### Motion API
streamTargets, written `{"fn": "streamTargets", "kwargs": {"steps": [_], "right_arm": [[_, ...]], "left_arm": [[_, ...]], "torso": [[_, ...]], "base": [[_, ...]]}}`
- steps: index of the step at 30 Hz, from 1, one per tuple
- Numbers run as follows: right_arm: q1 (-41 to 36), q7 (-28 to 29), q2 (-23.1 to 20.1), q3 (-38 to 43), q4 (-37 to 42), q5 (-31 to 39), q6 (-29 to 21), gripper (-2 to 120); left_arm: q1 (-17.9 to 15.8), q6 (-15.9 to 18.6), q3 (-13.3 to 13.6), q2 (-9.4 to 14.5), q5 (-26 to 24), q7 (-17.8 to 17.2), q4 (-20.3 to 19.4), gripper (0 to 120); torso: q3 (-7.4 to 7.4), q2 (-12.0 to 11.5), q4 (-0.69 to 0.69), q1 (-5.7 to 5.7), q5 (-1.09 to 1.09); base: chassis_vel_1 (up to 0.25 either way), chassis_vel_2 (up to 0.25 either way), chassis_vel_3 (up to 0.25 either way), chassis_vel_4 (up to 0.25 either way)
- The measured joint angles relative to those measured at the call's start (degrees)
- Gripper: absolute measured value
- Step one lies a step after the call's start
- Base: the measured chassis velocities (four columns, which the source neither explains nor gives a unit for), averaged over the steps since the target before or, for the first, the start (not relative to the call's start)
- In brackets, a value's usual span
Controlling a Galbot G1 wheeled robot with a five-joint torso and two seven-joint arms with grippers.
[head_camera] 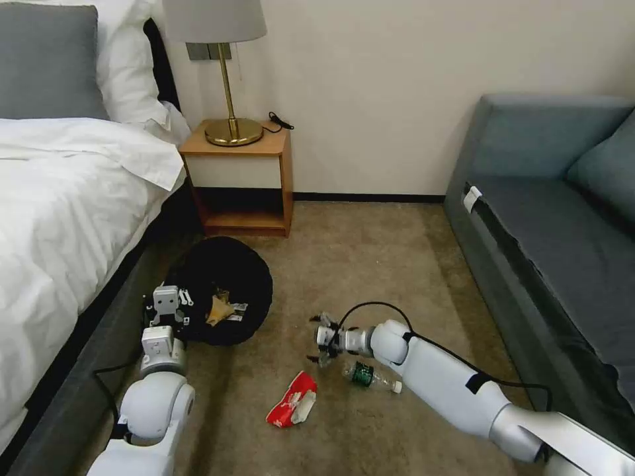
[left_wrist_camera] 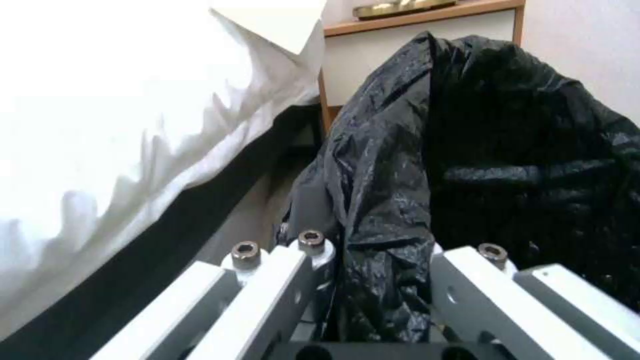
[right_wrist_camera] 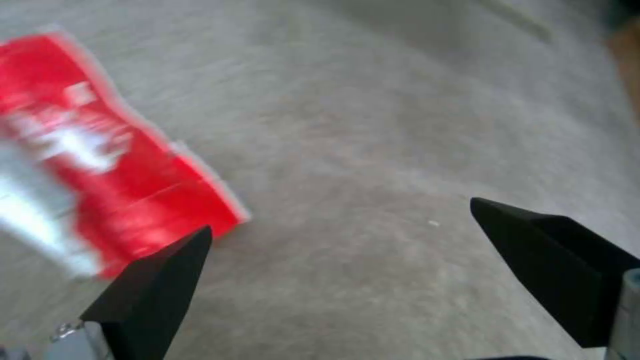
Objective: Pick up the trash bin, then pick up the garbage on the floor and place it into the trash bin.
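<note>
1. Head view: the left gripper [head_camera: 173, 305] is clamped on the left rim of the bin [head_camera: 221, 289], which sits low beside the bed [head_camera: 66, 198] and in front of the nightstand [head_camera: 241, 178]. A tan scrap [head_camera: 218, 309] lies inside on the black bag. The right gripper [head_camera: 320, 338] hangs above the carpet [head_camera: 370, 251], its fingers spread, empty. A red wrapper [head_camera: 292, 399] lies on the carpet just nearer the robot than that gripper; a clear bottle [head_camera: 369, 377] with a green label lies beside the right forearm. A sofa [head_camera: 549, 218] lines the right wall.

2. Left wrist view: the black bag [left_wrist_camera: 480, 160] bunches over the bin's rim between the left gripper's white finger links [left_wrist_camera: 280, 280], pinched there. The bed's sheet [left_wrist_camera: 133, 125] hangs close alongside.

3. Right wrist view: the right gripper's two black fingertips [right_wrist_camera: 157, 285] stand wide apart over bare carpet [right_wrist_camera: 373, 130]. The red wrapper [right_wrist_camera: 100, 165], blurred, lies by one fingertip, not between them.
</note>
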Motion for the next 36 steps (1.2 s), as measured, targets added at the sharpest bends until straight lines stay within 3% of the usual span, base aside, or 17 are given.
{"fn": "streamTargets", "kwargs": {"steps": [8,21,36], "right_arm": [[1.1,-2.3,0.5,-4.2,0.0,-1.8,1.8,100],[1.9,-2.2,4.3,-9.4,-3.4,-2.7,2.8,100],[0.4,-1.9,-2.4,-11.5,11.6,2.8,-1.0,100]], "left_arm": [[0.3,1.6,1.2,-1.6,0.0,-0.8,-2.3,5],[1.3,1.5,1.4,-2.3,0.0,-1.0,-2.4,5],[2.7,1.2,1.5,-2.2,0.0,-0.9,-3.4,5]], "torso": [[0.0,0.0,0.0,0.0,0.01],[0.0,0.0,0.01,0.0,0.0],[0.0,0.0,0.0,-0.01,0.0]], "base": [[0.0,0.0,0.0,0.0],[0.0,0.0,0.0,0.0],[0.0,0.0,0.0,0.0]]}}
